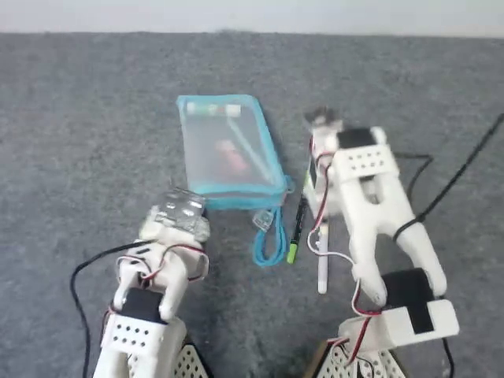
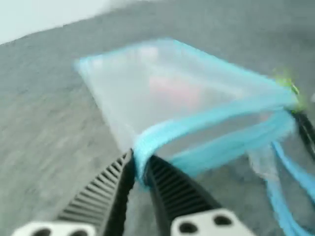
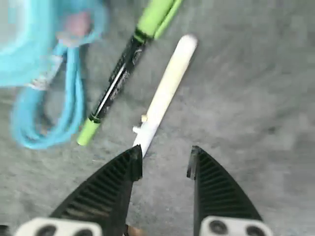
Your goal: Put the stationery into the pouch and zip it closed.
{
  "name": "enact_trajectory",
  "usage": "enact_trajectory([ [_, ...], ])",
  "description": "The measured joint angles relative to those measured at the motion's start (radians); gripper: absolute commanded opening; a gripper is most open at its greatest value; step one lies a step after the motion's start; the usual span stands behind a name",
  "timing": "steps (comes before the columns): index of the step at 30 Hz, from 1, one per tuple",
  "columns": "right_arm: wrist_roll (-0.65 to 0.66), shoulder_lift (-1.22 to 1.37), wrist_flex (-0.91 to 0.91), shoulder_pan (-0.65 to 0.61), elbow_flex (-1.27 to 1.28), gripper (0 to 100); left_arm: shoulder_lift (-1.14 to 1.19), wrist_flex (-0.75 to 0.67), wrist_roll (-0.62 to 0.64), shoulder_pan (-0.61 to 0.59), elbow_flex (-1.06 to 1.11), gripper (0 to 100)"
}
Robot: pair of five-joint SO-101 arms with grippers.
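Bright, even, diffuse light over the grey surface [image 1: 79,118], shadows faint and soft

Left jaws clamped, right jaws apart

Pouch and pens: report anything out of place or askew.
Outside the pouch, on the grey surface, lie a black-and-green marker and a white pen, beside the blue strap. The left end effector pinches the pouch's rim, tenting it. Nothing looks spilled or damaged.

No legible text, number or sign anywhere; just blurred pale marks along the black-and-green pen [image 3: 117,79]
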Motion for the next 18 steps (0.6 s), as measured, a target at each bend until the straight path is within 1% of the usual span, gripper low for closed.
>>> enact_trajectory([
  [2,0.0,0.0,-0.044,-0.002,0.074,15.5,0.002,0.003,0.043,-0.069,-0.026,1],
  [5,0.0,0.0,-0.104,0.003,0.155,15.5,0.002,0.003,0.155,-0.252,-0.071,1],
  [7,0.0,0.0,-0.144,-0.002,0.195,15.5,0.002,0.003,0.175,-0.31,-0.074,1],
  [12,-0.008,0.0,-0.181,0.0,0.264,15.5,0.002,0.003,0.175,-0.282,-0.074,1],
  [18,-0.037,-0.003,-0.21,-0.046,0.292,15.5,0.002,0.003,0.175,-0.256,-0.074,1],
])
